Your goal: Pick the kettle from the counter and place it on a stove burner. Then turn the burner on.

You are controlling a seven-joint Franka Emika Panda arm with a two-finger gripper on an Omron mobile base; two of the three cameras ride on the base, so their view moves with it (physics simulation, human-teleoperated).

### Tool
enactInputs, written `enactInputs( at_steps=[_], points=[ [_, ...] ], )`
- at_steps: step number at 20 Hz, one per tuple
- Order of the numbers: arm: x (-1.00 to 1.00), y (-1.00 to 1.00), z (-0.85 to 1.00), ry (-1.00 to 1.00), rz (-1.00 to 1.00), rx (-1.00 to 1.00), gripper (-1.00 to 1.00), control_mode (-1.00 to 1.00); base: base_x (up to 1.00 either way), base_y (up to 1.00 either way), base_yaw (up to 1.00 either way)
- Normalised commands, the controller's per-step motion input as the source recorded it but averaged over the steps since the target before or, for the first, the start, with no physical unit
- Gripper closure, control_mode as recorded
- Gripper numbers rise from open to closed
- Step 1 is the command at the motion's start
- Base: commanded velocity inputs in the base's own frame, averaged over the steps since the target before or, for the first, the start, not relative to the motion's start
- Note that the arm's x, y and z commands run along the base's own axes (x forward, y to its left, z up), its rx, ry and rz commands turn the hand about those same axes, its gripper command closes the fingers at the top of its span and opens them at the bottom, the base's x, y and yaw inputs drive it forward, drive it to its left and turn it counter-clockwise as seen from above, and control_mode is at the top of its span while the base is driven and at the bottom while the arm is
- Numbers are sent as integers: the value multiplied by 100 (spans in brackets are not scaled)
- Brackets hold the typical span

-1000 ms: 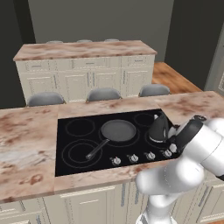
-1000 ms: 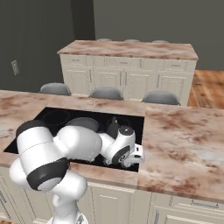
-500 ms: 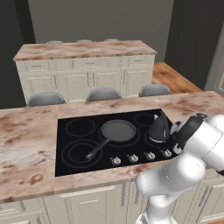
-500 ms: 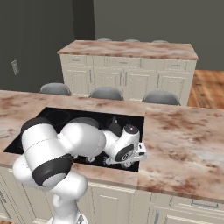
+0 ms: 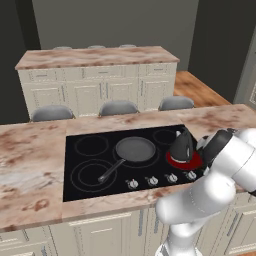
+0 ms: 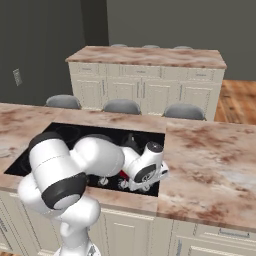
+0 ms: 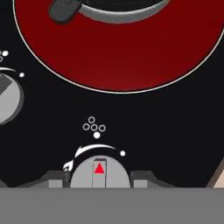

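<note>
Since the earlier frames: burner (image 5: 184, 161) under the kettle (image 5: 180, 145) changed from dark to glowing red; elbow of the arm raised a little; kettle and pan unmoved; knob in the gripper turned. Kettle: small, dark, cone-bodied, upright on the right front burner of the black cooktop (image 5: 85, 149), its base inside the red ring; handle's lower end seen from the hand camera hanging over the red zone. Handling, by judgement: rigid metal, likely light if empty, smooth and sloped on the body, so a grip on the body would slide; the handle down the side is the place to take hold, fingers across the bar. Frying pan (image 5: 134, 149): flat, grey, on the middle burner, long handle toward the front left, well apart from the kettle. Knobs: row along the front edge; the one in use (image 7: 99, 172) carries a red triangle. Gripper (image 7: 99, 178): low at the cooktop's front edge, fingertips (image 7: 56, 178) either side of that knob, clamped on it as far as the hand camera shows. Counter (image 5: 30, 165): pinkish marbled stone around the cooktop. Task status, by judgement: kettle placed, burner lit, both steps look done.
</note>
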Motion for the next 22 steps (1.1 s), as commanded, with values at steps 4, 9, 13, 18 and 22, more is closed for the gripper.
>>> enactInputs(
  at_steps=[4,9,13,18,22],
  points=[
    [-14,0,-15,0,36,-1,100,-100,0,0,0],
    [-12,0,-20,-2,33,-3,100,-100,0,0,0],
    [-3,0,-15,-1,26,-3,100,-100,0,0,0],
    [0,0,0,-1,7,0,100,-100,0,0,0],
    [-2,0,0,0,0,0,100,-100,0,0,0]
  ],
)
